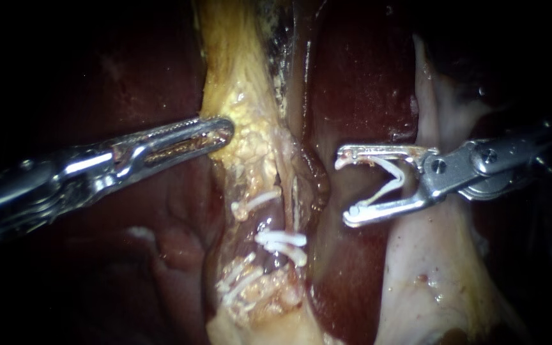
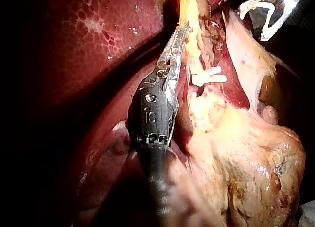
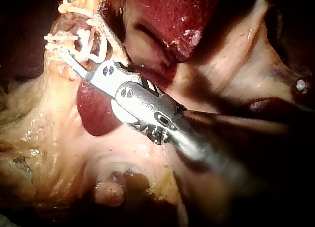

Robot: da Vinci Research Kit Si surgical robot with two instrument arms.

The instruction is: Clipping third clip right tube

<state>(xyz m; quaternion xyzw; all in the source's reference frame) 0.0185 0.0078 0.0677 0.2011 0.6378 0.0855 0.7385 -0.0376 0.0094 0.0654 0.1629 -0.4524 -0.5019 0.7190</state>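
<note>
Endoscope view: our right instrument's (image 1: pixel 344 188) hand, spread wide, holds an open white clip (image 1: pixel 383 191) just beside the tube (image 1: pixel 275 259); our left instrument's (image 1: pixel 225 131) hand seemingly pinches yellow fat (image 1: pixel 244 96).

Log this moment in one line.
left instrument: shut on tissue | right instrument: holds open clip, apart from placed clips | status: clip not yet applied

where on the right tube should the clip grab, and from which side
Likely the bare stretch of the right tube just above its two clips, from the right: the right instrument holds its open clip facing it, and the tube runs upright beside that mouth.
</note>
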